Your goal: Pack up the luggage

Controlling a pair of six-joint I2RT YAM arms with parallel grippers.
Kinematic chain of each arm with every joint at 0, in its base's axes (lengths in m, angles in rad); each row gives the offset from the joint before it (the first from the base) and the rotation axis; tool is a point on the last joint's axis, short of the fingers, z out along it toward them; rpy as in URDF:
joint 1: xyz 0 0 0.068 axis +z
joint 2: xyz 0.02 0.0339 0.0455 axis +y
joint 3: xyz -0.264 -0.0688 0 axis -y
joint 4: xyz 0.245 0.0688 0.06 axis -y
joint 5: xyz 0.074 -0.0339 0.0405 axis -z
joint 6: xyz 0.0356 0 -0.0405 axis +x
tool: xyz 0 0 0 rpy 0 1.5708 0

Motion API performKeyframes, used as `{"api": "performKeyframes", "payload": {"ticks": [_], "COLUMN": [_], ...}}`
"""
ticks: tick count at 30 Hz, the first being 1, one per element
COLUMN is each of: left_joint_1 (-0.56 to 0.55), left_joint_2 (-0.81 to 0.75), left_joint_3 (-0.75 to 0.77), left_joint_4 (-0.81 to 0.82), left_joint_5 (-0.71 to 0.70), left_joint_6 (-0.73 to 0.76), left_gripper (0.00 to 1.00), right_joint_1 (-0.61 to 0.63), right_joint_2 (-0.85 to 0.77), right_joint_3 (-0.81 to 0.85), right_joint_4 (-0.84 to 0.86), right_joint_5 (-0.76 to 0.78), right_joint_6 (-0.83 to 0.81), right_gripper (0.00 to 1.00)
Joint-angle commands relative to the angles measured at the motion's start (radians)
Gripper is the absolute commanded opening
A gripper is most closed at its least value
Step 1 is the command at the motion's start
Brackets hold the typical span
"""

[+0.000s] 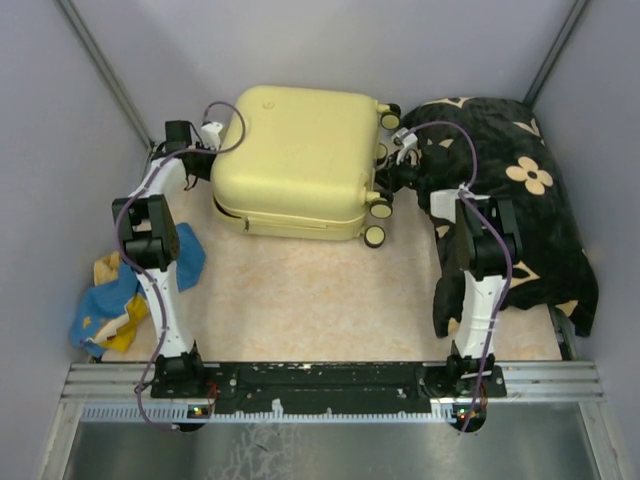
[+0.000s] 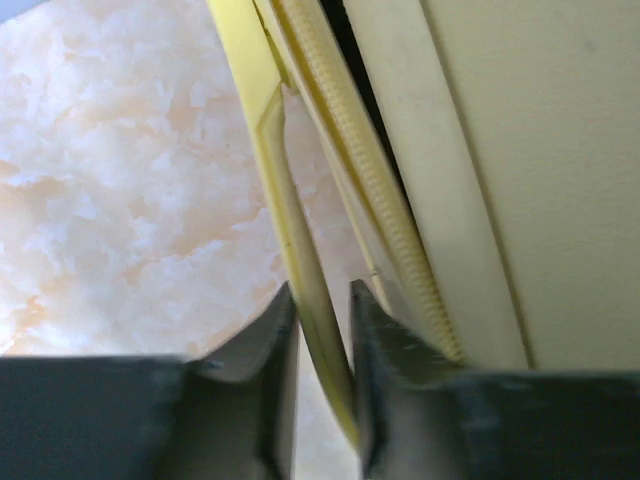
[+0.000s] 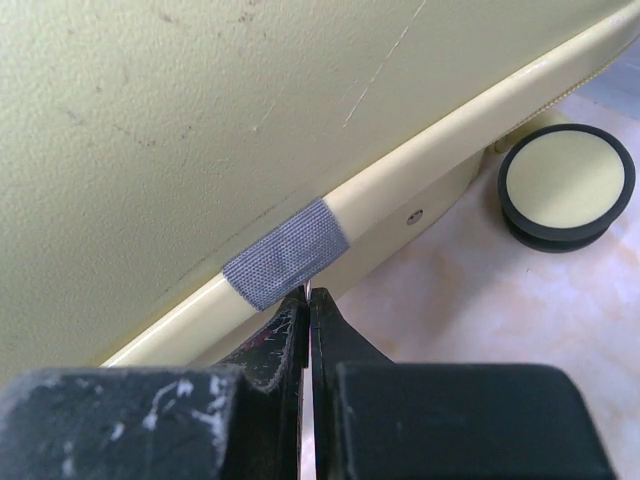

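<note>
The pale yellow luggage (image 1: 295, 160) lies flat at the back middle of the table, its two shells nearly closed with a dark gap along the left edge. My left gripper (image 1: 212, 150) is at its left side. In the left wrist view its fingers (image 2: 320, 295) are slightly open around a thin yellow strip at the luggage's edge. My right gripper (image 1: 395, 175) is at the wheel side. In the right wrist view its jaws (image 3: 308, 295) are pressed together on a thin metal tab, just below a grey fabric patch (image 3: 285, 252) on the luggage rim.
A big black cloth with beige flower motifs (image 1: 510, 200) covers the right side, under the right arm. A blue and yellow cloth (image 1: 120, 300) lies at the left near the left arm. Black wheels (image 1: 375, 237) stick out of the luggage; one shows in the right wrist view (image 3: 567, 185).
</note>
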Motion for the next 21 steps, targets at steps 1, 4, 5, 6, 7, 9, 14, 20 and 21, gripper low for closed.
{"api": "performKeyframes", "payload": {"ticks": [1, 4, 5, 6, 7, 9, 14, 20, 21], "left_joint_1": [-0.016, 0.036, 0.046, 0.059, 0.073, 0.108, 0.187, 0.192, 0.187], "left_joint_2": [-0.005, -0.054, -0.075, -0.096, -0.117, -0.152, -0.211, -0.307, -0.325], "left_joint_3": [-0.014, 0.006, 0.005, 0.005, 0.003, 0.019, 0.102, 0.141, 0.144], "left_joint_4": [-0.015, 0.02, 0.032, 0.038, 0.045, 0.046, 0.054, 0.063, 0.057], "left_joint_5": [0.141, 0.117, 0.097, 0.093, 0.091, 0.085, -0.026, 0.047, 0.119], "left_joint_6": [0.041, -0.047, -0.071, -0.081, -0.09, -0.103, -0.121, -0.061, -0.053], "left_gripper": [0.45, 0.74, 0.8, 0.92, 0.99, 1.0, 1.0, 0.99, 0.99], "right_joint_1": [0.048, 0.063, 0.07, 0.076, 0.081, 0.091, 0.124, 0.183, 0.196], "right_joint_2": [-0.135, -0.163, -0.172, -0.178, -0.183, -0.186, -0.199, -0.216, -0.22], "right_joint_3": [-0.08, -0.131, -0.147, -0.158, -0.173, -0.188, -0.216, -0.244, -0.249], "right_joint_4": [0.132, 0.168, 0.178, 0.187, 0.195, 0.211, 0.258, 0.318, 0.33], "right_joint_5": [-0.085, -0.069, -0.061, -0.053, -0.047, -0.036, -0.022, -0.008, 0.0], "right_joint_6": [0.011, 0.038, 0.043, 0.049, 0.057, 0.076, 0.11, 0.158, 0.168], "right_gripper": [0.0, 0.0, 0.0, 0.0, 0.0, 0.0, 0.0, 0.0, 0.0]}}
